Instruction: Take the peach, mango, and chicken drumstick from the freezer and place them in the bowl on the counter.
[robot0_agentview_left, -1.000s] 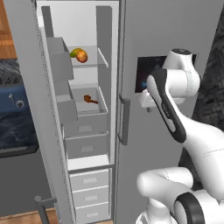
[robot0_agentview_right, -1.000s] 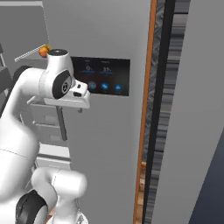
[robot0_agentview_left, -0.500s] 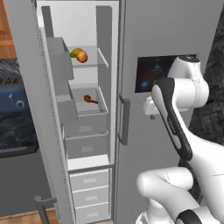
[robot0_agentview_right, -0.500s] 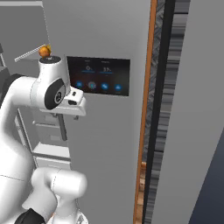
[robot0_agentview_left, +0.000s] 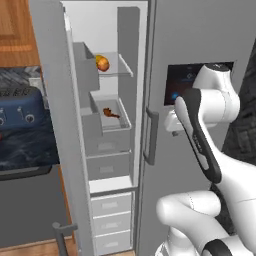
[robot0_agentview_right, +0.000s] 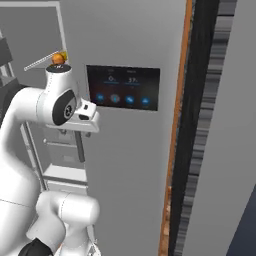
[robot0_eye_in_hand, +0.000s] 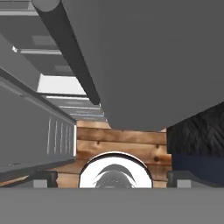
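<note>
The freezer (robot0_agentview_left: 125, 45) stands open. On its upper clear shelf the round orange peach (robot0_agentview_left: 103, 64) lies against the yellow-green mango (robot0_agentview_left: 98, 58). The peach (robot0_agentview_right: 58, 58) also peeks over my arm in the right base view. The reddish-brown chicken drumstick (robot0_agentview_left: 111, 113) lies in the clear tray inside the freezer, one level lower. My gripper (robot0_eye_in_hand: 113, 179) points down at the floor in front of the wide door, right of the freezer opening. Its fingertips (robot0_eye_in_hand: 43, 178) stand far apart with nothing between them. The bowl is out of view.
The wide grey door with the screen (robot0_agentview_left: 186, 80) stands just behind my hand, and its long dark handle (robot0_eye_in_hand: 65, 43) runs close by. The freezer door (robot0_agentview_left: 60, 125) swings out at the left. A blue toaster (robot0_agentview_left: 20, 107) sits on the counter (robot0_agentview_left: 30, 146) beyond it.
My arm has bent and shifted slightly, and the hand has sunk a little in front of the screen door. The fruit and the drumstick have not moved.
</note>
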